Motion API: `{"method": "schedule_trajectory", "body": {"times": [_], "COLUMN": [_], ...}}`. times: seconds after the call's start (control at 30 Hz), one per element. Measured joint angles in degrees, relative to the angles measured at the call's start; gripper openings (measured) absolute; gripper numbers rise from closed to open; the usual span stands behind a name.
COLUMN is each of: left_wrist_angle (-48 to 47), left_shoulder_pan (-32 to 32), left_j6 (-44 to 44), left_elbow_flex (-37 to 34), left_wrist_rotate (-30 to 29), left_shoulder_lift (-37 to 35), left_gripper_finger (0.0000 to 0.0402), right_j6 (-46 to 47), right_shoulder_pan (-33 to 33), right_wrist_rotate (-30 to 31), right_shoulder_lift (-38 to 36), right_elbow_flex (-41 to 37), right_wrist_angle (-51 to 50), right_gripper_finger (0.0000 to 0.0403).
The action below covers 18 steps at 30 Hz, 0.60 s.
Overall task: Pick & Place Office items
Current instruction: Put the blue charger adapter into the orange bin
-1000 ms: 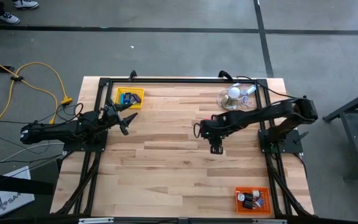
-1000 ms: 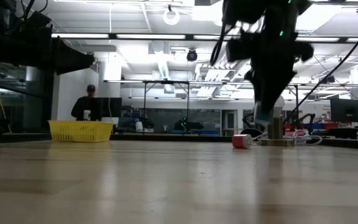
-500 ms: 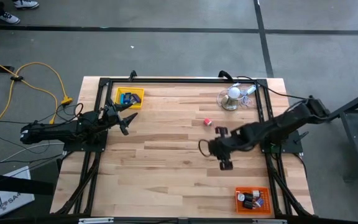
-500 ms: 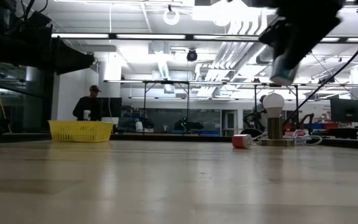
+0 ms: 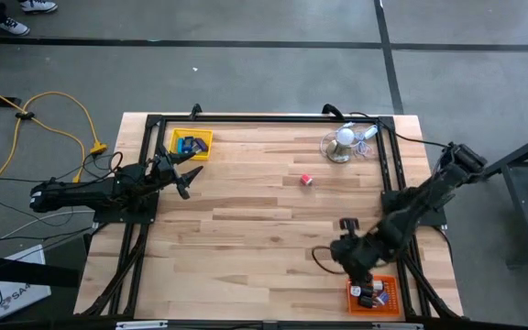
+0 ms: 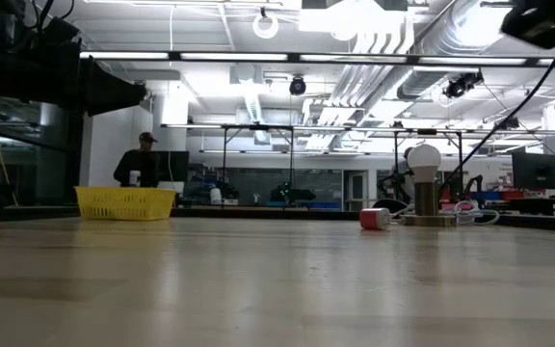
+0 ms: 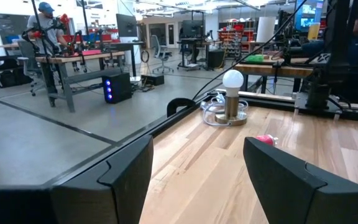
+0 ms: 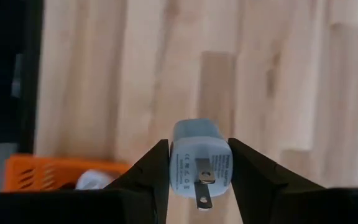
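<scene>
the table [image 5: 246,238] carries an orange tray [image 5: 372,295] at its five o'clock corner, and the right gripper [image 5: 357,263] hangs just at that tray's eleven o'clock edge, clamped on a pale blue plug [image 8: 199,163]. this looks like the carry step; next, move over the tray and let go. the left gripper [image 5: 183,176], fingers spread and empty, waits by the yellow tray [image 5: 192,144]. a red bit [image 5: 307,181] lies at mid-table.

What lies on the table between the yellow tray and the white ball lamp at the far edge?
In the high view, only bare wood separates the yellow tray from the white ball lamp; the small red item sits nearer, off that line.
</scene>
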Motion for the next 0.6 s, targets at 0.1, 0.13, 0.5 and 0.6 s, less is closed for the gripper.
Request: {"method": "schedule_trajectory", "body": {"times": [0.1, 0.13, 0.5, 0.6], "left_wrist_angle": [0.0, 0.0, 0.0, 0.0], "left_shoulder_pan": [0.0, 0.0, 0.0, 0.0], "left_j6": [0.0, 0.0, 0.0, 0.0], "left_elbow_flex": [0.0, 0.0, 0.0, 0.0], "left_wrist_rotate": [0.0, 0.0, 0.0, 0.0], "left_shoulder_lift": [0.0, 0.0, 0.0, 0.0], "left_gripper_finger": [0.0243, 0.0243, 0.0243, 0.0243], "right_j6": [4.8, 6.4, 24.4, 28.9], "right_shoulder_pan": [4.0, 5.4, 19.5, 22.5], "right_wrist_rotate": [0.0, 0.0, -0.2, -0.2], "right_shoulder_lift": [0.0, 0.0, 0.0, 0.0], "right_elbow_flex": [0.0, 0.0, 0.0, 0.0], "right_wrist_angle": [-0.8, -0.9, -1.8, -1.8], "right_gripper_finger": [0.0123, 0.0123, 0.0123, 0.0123]}}
